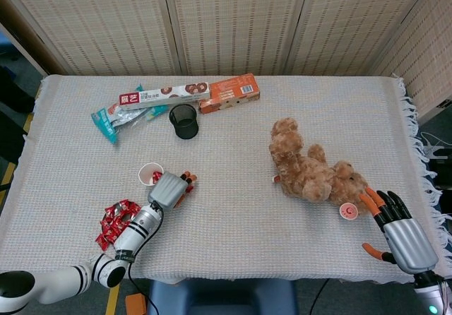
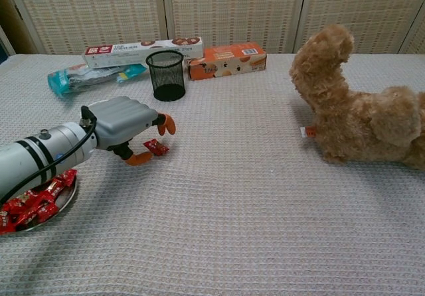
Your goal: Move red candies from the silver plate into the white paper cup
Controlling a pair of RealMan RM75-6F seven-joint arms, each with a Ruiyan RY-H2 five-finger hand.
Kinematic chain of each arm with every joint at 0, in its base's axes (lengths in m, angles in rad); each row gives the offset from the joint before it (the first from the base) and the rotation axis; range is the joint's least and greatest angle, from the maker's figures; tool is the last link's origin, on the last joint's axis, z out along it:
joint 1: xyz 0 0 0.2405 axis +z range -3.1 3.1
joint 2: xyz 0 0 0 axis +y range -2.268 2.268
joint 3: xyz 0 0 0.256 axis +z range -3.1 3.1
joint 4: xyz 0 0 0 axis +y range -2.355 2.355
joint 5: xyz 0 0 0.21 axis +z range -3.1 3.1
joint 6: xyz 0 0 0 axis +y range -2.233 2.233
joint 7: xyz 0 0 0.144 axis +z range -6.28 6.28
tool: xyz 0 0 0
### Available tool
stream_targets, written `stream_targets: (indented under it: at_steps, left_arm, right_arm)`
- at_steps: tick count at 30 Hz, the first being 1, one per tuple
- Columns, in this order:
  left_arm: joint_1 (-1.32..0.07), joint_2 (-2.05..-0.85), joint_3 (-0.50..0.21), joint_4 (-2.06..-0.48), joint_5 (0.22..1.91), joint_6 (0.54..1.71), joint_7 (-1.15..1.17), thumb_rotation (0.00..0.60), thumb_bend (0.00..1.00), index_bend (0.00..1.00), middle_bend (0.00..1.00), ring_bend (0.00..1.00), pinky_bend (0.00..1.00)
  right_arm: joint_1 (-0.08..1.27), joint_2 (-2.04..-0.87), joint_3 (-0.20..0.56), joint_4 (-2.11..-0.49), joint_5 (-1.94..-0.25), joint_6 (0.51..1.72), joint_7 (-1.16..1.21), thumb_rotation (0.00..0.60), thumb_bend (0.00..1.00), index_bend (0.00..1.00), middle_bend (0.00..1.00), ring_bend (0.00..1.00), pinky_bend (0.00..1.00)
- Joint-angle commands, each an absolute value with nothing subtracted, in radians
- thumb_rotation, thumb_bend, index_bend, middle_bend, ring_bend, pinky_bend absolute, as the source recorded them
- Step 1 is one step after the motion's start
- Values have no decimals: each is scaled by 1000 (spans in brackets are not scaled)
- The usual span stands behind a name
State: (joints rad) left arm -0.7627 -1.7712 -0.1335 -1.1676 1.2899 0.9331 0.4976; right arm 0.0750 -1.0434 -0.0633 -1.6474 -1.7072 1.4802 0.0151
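A pile of red candies (image 1: 116, 220) fills the silver plate (image 2: 66, 199) at the front left. The white paper cup (image 1: 150, 174) stands just behind the plate, with red showing inside it; in the chest view my left arm hides it. My left hand (image 1: 170, 189) is down right beside the cup, fingers bent down and apart from the thumb, holding nothing. One loose red candy (image 2: 157, 147) lies on the cloth just by that hand's fingertips (image 2: 167, 124). My right hand (image 1: 394, 229) rests open at the front right edge, fingers spread.
A brown teddy bear (image 1: 308, 169) lies right of centre, with a small round pink-and-white object (image 1: 347, 211) by its foot. At the back stand a black mesh cup (image 1: 183, 121), an orange box (image 1: 227, 92), a long white box (image 1: 164, 96) and a blue packet (image 1: 113, 121).
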Motion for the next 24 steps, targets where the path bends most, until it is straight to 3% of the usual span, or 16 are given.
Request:
stream_targets:
  at_steps: [1,11,24]
  left_arm:
    - [-767,-1786,-126,-1152,1297,940,502,600,404,245,268,903,1000]
    - [-770,-1820,-115,-1094,1312,961,520,600,403,400,415,905,1000]
    - [-760,-1810,-112,-1105,1306,979,549,600,403,477,504,906,1000]
  right_arm:
    - [76,-1044,-64,-1648,-1708,1476,14,600,64,0,0,0,0]
    - [75,-1041,-65,-1648,-1709,1479,16,600,64,0,0,0,0]
    - [77,-1042,-62,-1648,-1705,1475,13,600,65,0,0,0,0]
